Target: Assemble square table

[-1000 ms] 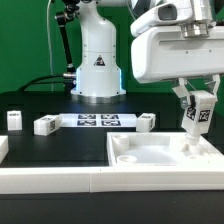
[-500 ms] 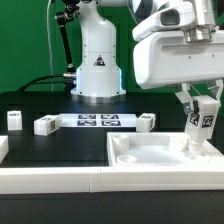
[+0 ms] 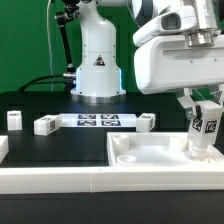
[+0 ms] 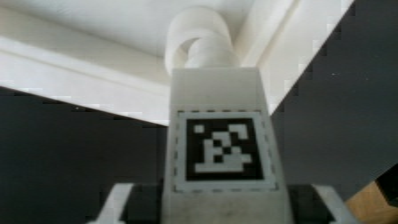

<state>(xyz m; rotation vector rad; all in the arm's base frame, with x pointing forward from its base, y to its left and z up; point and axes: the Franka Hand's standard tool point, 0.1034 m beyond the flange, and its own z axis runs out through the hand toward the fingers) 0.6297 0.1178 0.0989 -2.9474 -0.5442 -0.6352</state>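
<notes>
My gripper point(image 3: 205, 107) is shut on a white block leg point(image 3: 206, 128) that stands upright with its black-and-white tag facing the camera. The leg's lower end is at the near right corner of the square table top point(image 3: 150, 170) on the exterior view's right. In the wrist view the leg point(image 4: 222, 130) fills the middle, with a finger point(image 4: 128, 203) pressed on each side of it and my gripper point(image 4: 226, 208) around its near end. Its far end points at a round post on the top's rim point(image 4: 80, 70). Whether they touch I cannot tell.
Three loose legs lie on the black surface: one point(image 3: 14, 119) at the exterior view's left, one point(image 3: 45, 125) beside it, one point(image 3: 147, 121) behind the top. The marker board point(image 3: 97, 121) lies between them. A long white rail point(image 3: 55, 181) borders the front. The arm's base point(image 3: 98, 65) stands behind.
My gripper has carried the leg toward the exterior view's right and a little lower, closer to the top's near right corner. The grip on the leg is unchanged.
</notes>
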